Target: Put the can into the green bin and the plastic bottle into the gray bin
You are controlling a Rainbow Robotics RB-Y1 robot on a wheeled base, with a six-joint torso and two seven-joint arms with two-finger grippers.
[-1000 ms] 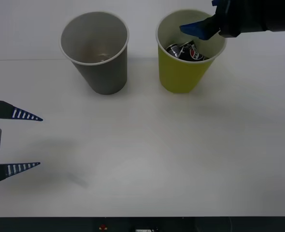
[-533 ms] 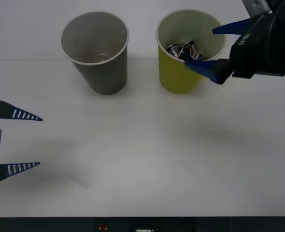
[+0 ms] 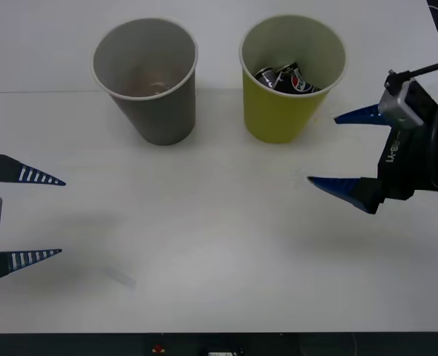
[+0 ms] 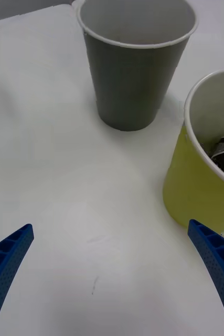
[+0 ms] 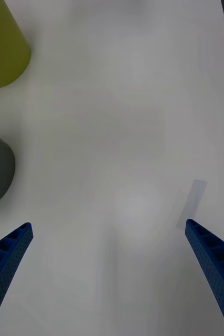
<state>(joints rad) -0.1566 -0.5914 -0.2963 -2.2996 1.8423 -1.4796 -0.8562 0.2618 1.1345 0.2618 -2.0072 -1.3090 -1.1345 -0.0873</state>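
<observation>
The right gripper (image 3: 338, 152) hangs spread wide and empty above the white table (image 3: 219, 245), just beside the green bin (image 3: 292, 78). The can (image 3: 286, 79), black with a printed label, lies tilted inside that yellow-green cup. The gray bin (image 3: 146, 80) stands upright to its left, apart from it. The left gripper (image 3: 44, 216) waits at the table's left edge, fingers apart.

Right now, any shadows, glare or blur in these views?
Front view: soft shadows on the table under the open right claw and beside the open left claw; the can in the green bin shows small glints. Right wrist view: even light, gray bin sharp. Left wrist view: table soft and featureless, both bins cut off at the edge.
</observation>
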